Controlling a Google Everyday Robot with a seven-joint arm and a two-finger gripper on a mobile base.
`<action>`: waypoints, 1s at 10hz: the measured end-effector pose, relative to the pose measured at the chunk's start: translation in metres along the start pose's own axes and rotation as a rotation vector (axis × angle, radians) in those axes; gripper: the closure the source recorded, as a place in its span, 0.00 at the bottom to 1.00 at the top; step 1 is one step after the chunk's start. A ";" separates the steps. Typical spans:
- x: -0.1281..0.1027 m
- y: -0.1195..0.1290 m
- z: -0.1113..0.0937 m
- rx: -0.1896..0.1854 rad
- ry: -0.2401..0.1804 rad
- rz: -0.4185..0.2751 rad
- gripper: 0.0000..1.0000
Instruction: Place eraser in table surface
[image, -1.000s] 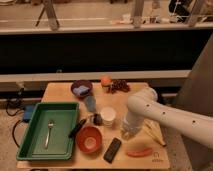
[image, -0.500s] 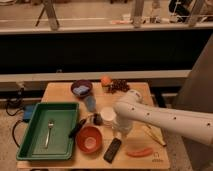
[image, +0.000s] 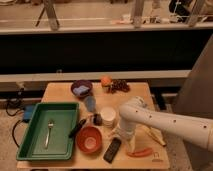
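The eraser, a small flat black slab, lies on the tan wooden table surface near the front edge, just right of the red bowl. My white arm reaches in from the right and bends down over the table. My gripper hangs at its end, just above and behind the eraser, beside the white cup. The gripper is apart from the eraser.
A green tray with a fork fills the left side. A dark marker-like stick leans over its rim. A purple bowl with a blue block, an orange, grapes, a blue cup, a red chili and a banana also lie here.
My arm has moved down toward the table, and its end is now lower, just behind the eraser. The eraser has not moved.
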 end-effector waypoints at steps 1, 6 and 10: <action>-0.002 -0.001 0.005 0.003 -0.014 0.004 0.21; -0.011 -0.014 0.007 0.002 -0.014 0.004 0.67; -0.013 -0.020 0.003 0.016 -0.021 0.007 0.99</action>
